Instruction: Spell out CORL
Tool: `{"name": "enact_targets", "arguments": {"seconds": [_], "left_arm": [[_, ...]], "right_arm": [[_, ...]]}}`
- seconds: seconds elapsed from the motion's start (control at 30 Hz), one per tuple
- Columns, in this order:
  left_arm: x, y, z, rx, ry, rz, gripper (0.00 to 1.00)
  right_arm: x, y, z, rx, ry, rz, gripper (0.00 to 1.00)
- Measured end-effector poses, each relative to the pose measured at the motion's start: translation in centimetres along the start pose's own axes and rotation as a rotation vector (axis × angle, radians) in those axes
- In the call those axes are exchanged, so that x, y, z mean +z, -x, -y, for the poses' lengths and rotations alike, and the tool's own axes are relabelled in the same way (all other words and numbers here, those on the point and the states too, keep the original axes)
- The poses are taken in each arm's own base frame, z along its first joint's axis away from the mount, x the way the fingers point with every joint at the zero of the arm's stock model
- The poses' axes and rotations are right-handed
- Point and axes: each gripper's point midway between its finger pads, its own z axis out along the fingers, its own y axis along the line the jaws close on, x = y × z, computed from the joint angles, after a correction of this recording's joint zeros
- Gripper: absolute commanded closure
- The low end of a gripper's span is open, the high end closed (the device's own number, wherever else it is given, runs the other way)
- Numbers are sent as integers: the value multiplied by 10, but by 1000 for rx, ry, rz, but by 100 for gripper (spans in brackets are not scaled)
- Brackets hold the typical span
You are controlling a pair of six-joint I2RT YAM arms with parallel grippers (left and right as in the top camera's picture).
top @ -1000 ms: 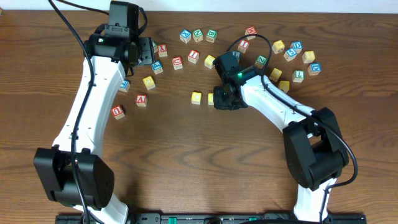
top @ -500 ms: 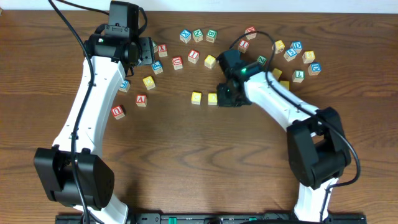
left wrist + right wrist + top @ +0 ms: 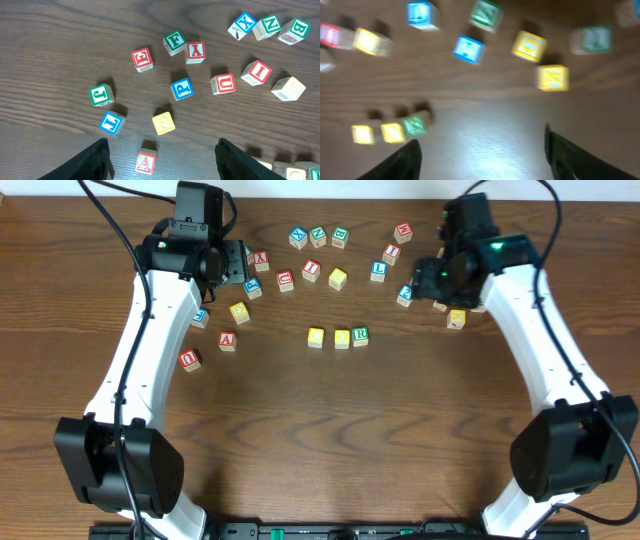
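The word stands three cubes long at the middle of the brown wooden table (image 3: pixel 300 430): a small wooden cube with a yellow top face (image 3: pixel 316 337), a second yellow-topped wooden cube (image 3: pixel 342 338) just beside it, and a green-faced wooden cube with a white R (image 3: pixel 360 336) closing the row on its right; the letters on the two yellow faces are too small to read from overhead.

A second ago the right gripper (image 3: pixel 420 277) was down at that row, shut and covering the spot beside the second yellow cube; now the green R cube sits there free, and the gripper has let go and swung away to the far right of the table; its wrist view, blurred, shows the jaws spread wide with nothing between them and the three-cube row low on the left.

So three letters look placed and only the last is wanting; the wooden cube with a blue L (image 3: pixel 378 270) lies well apart from the row, up among the loose lettered cubes and near the right gripper; fetching it to the R's right side is likely the next step.

The left gripper (image 3: pixel 160 165) hangs open and empty over the scattered cubes on the left, among them a red-lettered A cube (image 3: pixel 145 162); it takes no part.
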Motion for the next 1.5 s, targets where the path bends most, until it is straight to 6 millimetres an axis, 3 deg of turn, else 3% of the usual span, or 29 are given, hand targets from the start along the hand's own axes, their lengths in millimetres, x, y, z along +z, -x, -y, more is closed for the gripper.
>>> {"name": "enact_targets", "arguments": {"seconds": [0.2, 0.43, 0.93, 0.97, 1.0, 1.13, 1.17, 1.5], "left_arm": [[0, 0, 0, 0, 0, 0, 33], [0, 0, 0, 0, 0, -2, 33], [0, -5, -1, 2, 4, -19, 31], [0, -5, -1, 2, 4, -19, 20], [0, -5, -1, 8, 5, -19, 15], [0, -5, -1, 5, 4, -20, 12], [0, -5, -1, 5, 5, -20, 2], [0, -5, -1, 5, 5, -20, 2]], "right_arm": [[-20, 8, 38, 5, -40, -21, 1], [-33, 22, 63, 22, -55, 11, 1], [-32, 43, 68, -22, -78, 90, 2], [-30, 44, 69, -23, -80, 89, 2], [-28, 45, 69, -25, -84, 87, 2], [-11, 44, 74, -31, -108, 57, 2], [-8, 44, 76, -32, -115, 51, 2], [-3, 39, 79, -38, -132, 25, 3]]}}
